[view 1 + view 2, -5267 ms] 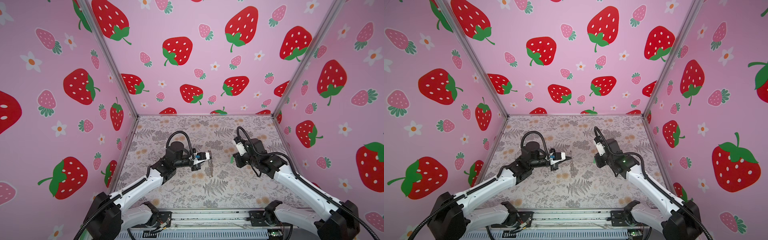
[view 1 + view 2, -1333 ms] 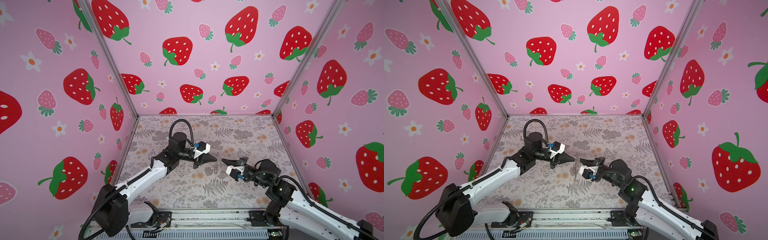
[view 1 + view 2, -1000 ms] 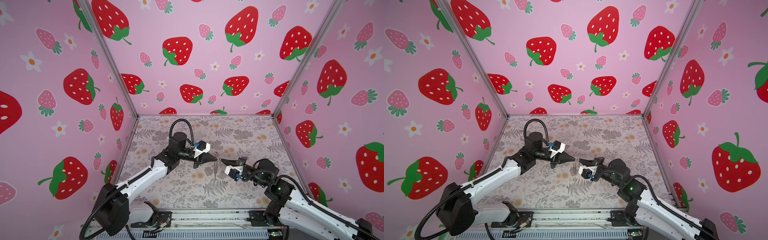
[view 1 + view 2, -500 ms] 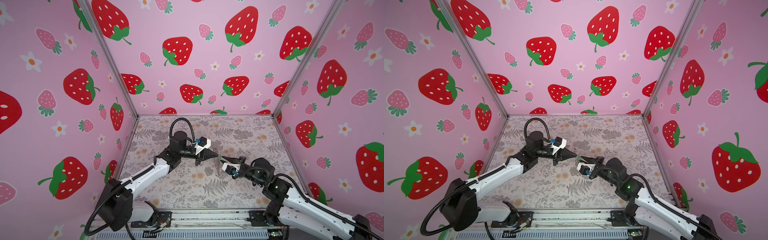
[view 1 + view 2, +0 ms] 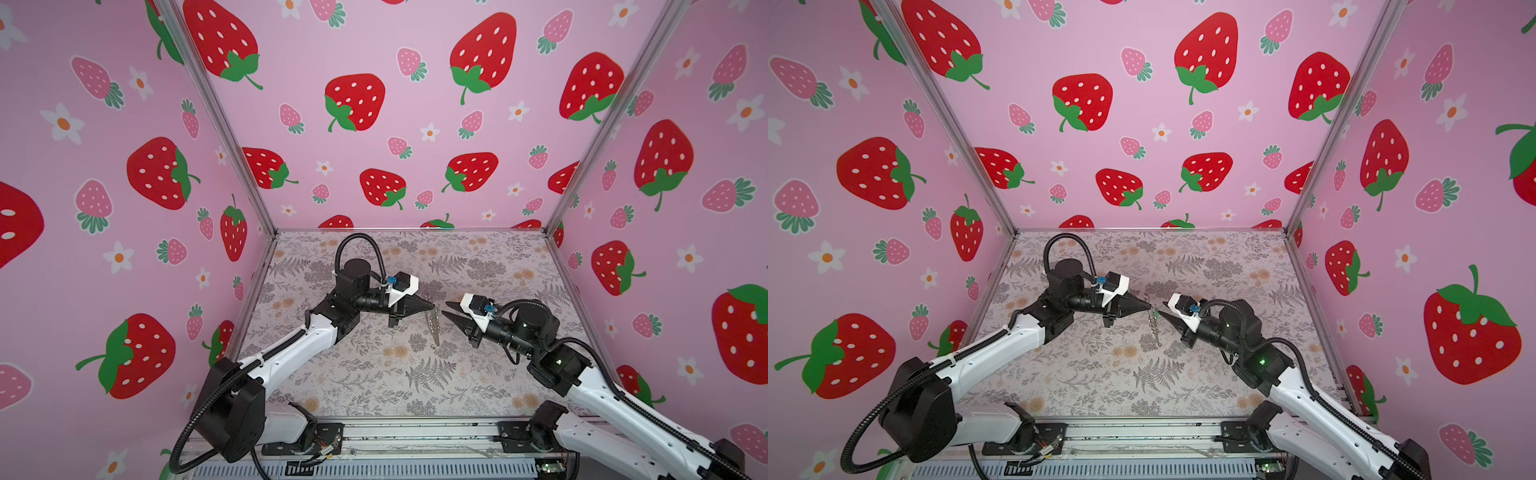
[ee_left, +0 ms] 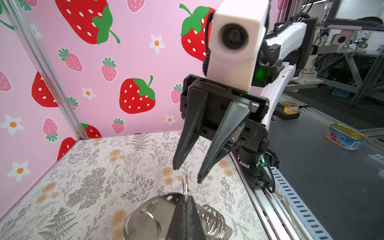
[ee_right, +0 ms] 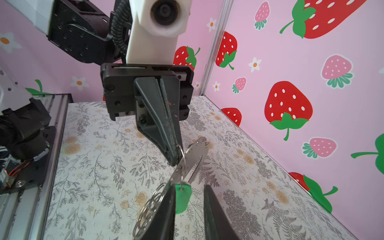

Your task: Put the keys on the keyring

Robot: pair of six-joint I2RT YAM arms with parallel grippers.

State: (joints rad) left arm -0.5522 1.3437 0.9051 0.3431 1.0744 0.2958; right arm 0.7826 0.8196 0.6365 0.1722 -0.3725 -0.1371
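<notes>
We see the left gripper point(image 5: 433, 306) pressed together on the top ring of the keyring point(image 5: 434, 329), holding it up over the middle of the floral surface point(image 5: 415, 386) so that the strip hangs free with its rings reachable. The right gripper point(image 7: 189, 188) faces it from the right, jaws spread, with the green key tag point(image 7: 182, 197) between them, unpinched. We judge the tag already hangs from a ring and is about to be gripped.
</notes>
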